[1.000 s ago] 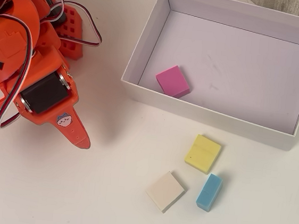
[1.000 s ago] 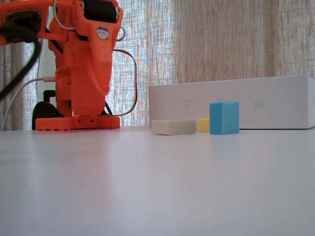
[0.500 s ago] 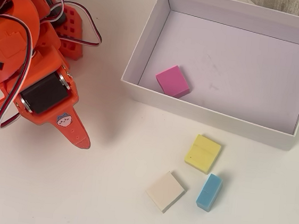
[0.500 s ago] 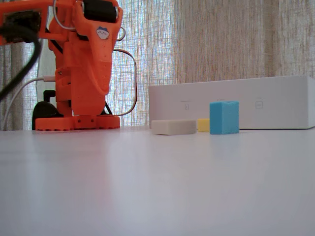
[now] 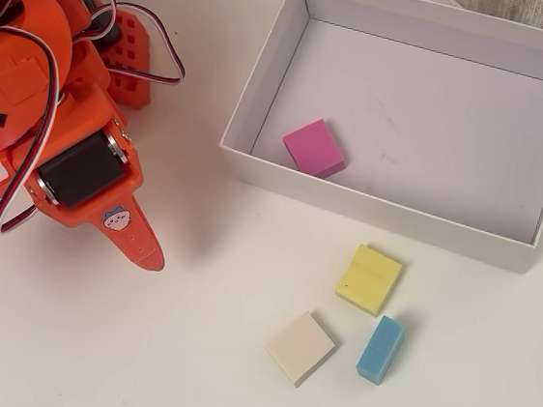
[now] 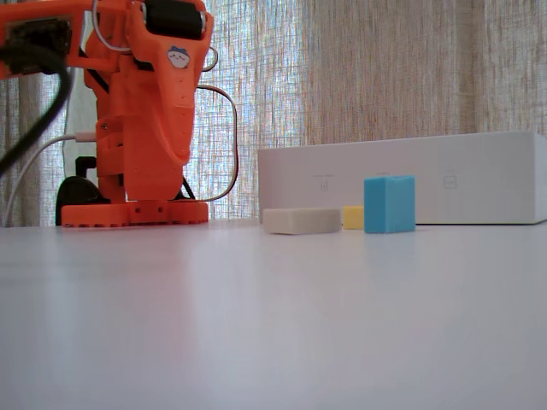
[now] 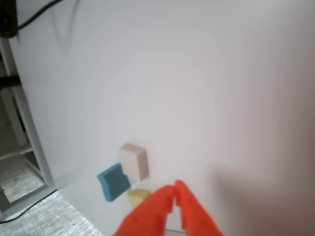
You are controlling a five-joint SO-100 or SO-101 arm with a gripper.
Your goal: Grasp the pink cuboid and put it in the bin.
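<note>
In the overhead view the pink cuboid (image 5: 314, 147) lies flat on the floor of the bin (image 5: 378, 210), near its front-left corner. From the fixed view only the bin's white outer wall (image 6: 410, 184) shows, and the cuboid is hidden behind it. My orange gripper (image 5: 150, 254) is folded back over the table left of the bin, well apart from the cuboid. The wrist view shows the gripper (image 7: 174, 189) with its fingertips together and nothing between them.
In front of the bin lie a yellow block (image 5: 368, 279), a cream-white block (image 5: 301, 347) and a blue block (image 5: 380, 348). All three also show in the wrist view as yellow block (image 7: 139, 196), cream-white block (image 7: 134, 160), blue block (image 7: 113, 182). The arm's base (image 6: 132, 213) stands at the left.
</note>
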